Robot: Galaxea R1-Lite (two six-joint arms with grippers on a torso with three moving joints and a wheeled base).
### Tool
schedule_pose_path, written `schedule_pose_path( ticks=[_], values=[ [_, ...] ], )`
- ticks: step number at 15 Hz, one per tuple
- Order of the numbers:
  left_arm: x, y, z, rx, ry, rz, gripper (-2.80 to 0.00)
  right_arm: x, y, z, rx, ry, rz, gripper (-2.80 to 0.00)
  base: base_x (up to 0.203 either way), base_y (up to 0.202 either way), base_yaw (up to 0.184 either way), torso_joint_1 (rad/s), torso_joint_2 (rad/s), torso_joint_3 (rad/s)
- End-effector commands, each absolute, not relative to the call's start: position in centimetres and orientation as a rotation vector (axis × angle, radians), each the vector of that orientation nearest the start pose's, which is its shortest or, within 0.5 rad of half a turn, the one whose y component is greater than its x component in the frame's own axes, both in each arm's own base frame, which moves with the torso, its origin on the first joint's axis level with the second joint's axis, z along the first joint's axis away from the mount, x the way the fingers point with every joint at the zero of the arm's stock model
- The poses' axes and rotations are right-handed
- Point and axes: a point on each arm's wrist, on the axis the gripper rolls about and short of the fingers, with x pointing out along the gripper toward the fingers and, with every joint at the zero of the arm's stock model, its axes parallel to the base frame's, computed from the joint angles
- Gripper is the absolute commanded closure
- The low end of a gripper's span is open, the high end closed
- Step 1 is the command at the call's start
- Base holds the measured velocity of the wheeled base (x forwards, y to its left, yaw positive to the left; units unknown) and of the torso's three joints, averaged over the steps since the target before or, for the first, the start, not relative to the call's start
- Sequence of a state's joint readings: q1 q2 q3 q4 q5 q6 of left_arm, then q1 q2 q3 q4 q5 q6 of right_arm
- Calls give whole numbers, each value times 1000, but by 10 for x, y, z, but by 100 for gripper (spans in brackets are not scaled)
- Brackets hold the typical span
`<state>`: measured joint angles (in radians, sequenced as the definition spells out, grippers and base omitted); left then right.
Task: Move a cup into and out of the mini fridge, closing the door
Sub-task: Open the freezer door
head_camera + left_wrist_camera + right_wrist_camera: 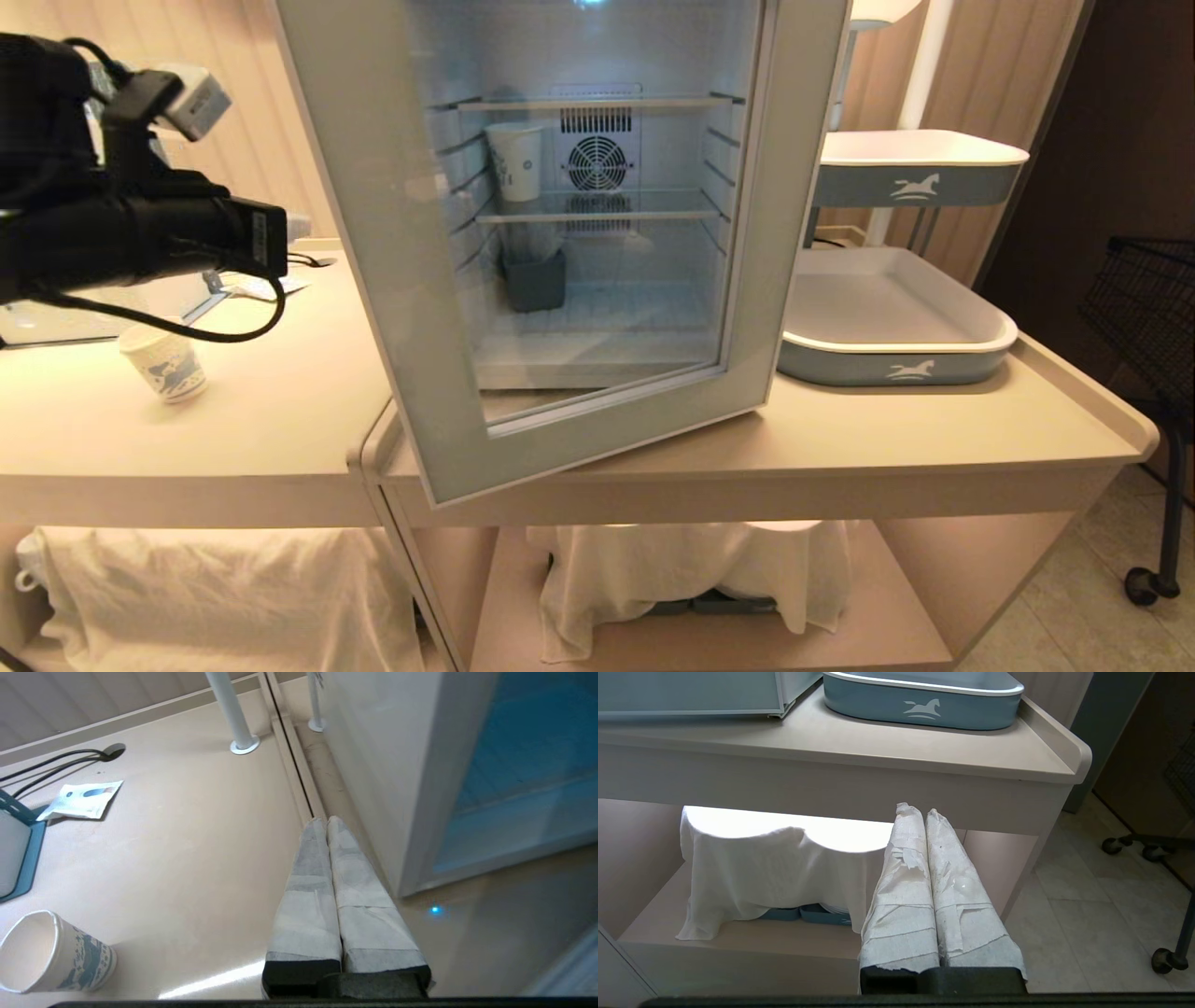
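Near the left counter's front edge: cup [165, 363], upright, blue-patterned, free of any grip. Above it, left gripper [327, 823], clenched empty, beside the mini fridge [373, 765]. Door [392, 280] ajar over the beige counter [934, 420]; another paper cup [515, 161] on a wire shelf inside. Right gripper [920, 811] clenched empty, low before the open under-shelf with draped white cloth [775, 872]. Blue-grey tray [887, 327] toward the counter's right edge; pale tiled floor [1087, 914].

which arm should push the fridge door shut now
Probably the left. The left gripper is up at counter height, shut and empty, beside the open door. The right gripper hangs low, below the counter edge.
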<state>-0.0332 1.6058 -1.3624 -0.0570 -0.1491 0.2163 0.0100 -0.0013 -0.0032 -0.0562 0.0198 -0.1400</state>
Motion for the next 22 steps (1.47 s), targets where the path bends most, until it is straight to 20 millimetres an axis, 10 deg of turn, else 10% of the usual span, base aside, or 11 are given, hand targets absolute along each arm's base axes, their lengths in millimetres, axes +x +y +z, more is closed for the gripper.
schedule_pose_path(
  ticks=[1, 12, 22],
  values=[
    [334, -21, 291, 212, 218, -218, 0, -23, 0, 82, -141, -63, 26, 0, 0, 0, 0, 0, 0, 0],
    [335, -88, 303, 120, 172, -369, 0, -23, 0, 82, -141, -63, 26, 0, 0, 0, 0, 0, 0, 0],
    [283, -87, 336, 91, 90, -424, 0, -23, 0, 82, -141, -63, 25, 0, 0, 0, 0, 0, 0, 0]
  ],
)
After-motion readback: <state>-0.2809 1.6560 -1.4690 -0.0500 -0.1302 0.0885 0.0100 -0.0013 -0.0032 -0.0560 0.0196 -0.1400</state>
